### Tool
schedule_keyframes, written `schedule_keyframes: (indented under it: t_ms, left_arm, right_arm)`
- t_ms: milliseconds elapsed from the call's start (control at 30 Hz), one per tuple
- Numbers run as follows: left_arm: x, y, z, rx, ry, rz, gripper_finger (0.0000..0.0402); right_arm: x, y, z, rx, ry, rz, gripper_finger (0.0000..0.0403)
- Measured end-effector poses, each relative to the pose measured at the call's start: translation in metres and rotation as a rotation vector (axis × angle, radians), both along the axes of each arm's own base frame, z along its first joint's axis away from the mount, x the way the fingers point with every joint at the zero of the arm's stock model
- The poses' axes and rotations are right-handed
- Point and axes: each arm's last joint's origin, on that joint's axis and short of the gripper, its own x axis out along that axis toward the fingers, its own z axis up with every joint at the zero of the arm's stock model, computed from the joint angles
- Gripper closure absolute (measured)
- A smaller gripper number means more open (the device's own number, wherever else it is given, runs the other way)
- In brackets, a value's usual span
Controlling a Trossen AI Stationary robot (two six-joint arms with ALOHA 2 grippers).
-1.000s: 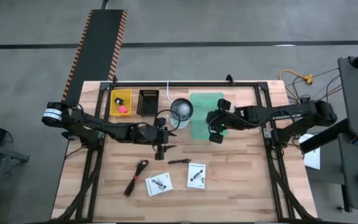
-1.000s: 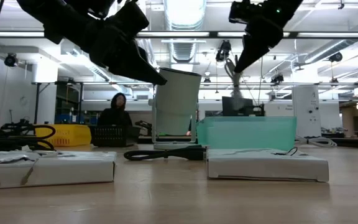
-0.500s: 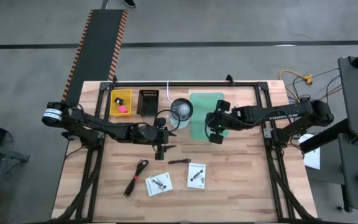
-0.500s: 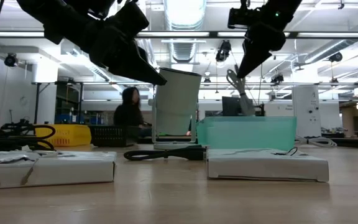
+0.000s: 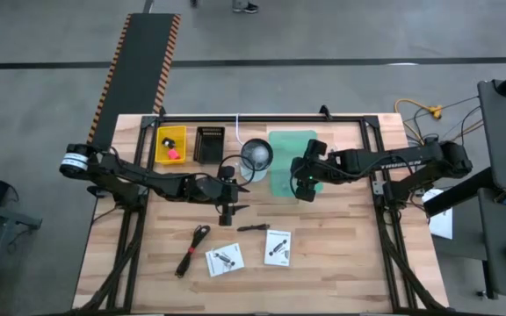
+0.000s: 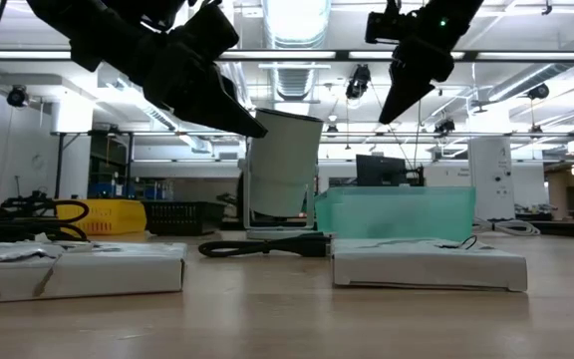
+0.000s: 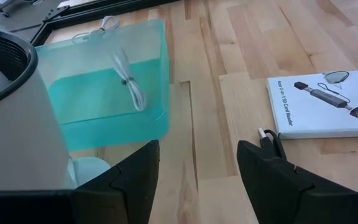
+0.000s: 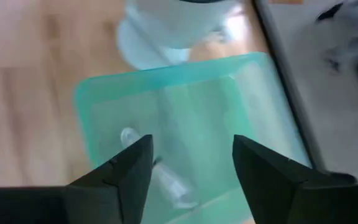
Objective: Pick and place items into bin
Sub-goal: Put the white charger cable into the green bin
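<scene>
My right gripper (image 5: 304, 183) hangs open over the near left corner of the teal bin (image 5: 285, 145), well above it in the low view (image 6: 392, 100). A bundled white cable (image 8: 166, 180) lies on the bin's floor, seen also in the left wrist view (image 7: 129, 81). My left gripper (image 5: 227, 214) is open and hovers above the table's middle. On the wood near the table's near edge lie a black cable (image 5: 191, 250), a shorter black cable (image 5: 253, 227) and two white packets (image 5: 225, 259) (image 5: 278, 247). A red knob (image 5: 173, 154) sits in a yellow tray.
A white lamp (image 5: 256, 155) stands just left of the teal bin (image 6: 397, 214), between the two grippers. The yellow tray (image 5: 170, 139) and a black tray (image 5: 209, 143) sit at the far left. A black frame (image 5: 262, 118) runs along the far edge.
The bundled white cable that hung from my right gripper's fingertips has dropped away from them and down into the teal bin; the gripper itself has stayed over the bin. A person crossing the room behind the table has gone from the low view.
</scene>
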Motion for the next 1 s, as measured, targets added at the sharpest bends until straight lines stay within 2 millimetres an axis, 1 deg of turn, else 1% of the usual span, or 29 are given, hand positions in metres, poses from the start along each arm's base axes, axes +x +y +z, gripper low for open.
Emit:
schedule_keyframes:
  t_ms: [100,233,400,533,633,800,1000]
  left_arm:
    - [0.0,0.0,0.0,0.0,0.0,0.0,0.0202]
    - [0.0,0.0,0.0,0.0,0.002,0.0,0.0202]
    - [0.0,0.0,0.0,0.0,0.005,0.0,0.0202]
    - [0.0,0.0,-0.001,0.0,0.008,0.0,0.0202]
    - [0.0,0.0,-0.001,0.0,0.008,0.0,0.0202]
    - [0.0,0.0,-0.001,0.0,0.007,0.0,0.0202]
    - [0.0,0.0,-0.001,0.0,0.007,0.0,0.0202]
  right_arm:
    - [-0.004,-0.002,0.002,-0.053,-0.009,-0.09,0.0188]
    - [-0.012,-0.006,0.005,-0.035,-0.008,-0.143,0.0191]
    - [-0.029,-0.017,0.009,-0.015,0.031,-0.238,0.0199]
    - [-0.045,-0.029,0.01,0.011,0.119,-0.295,0.0199]
    - [-0.055,-0.042,0.009,0.043,0.174,-0.348,0.0199]
    - [-0.07,-0.068,0.007,0.059,0.255,-0.447,0.0199]
    - [-0.085,-0.103,0.004,0.159,0.277,-0.496,0.0199]
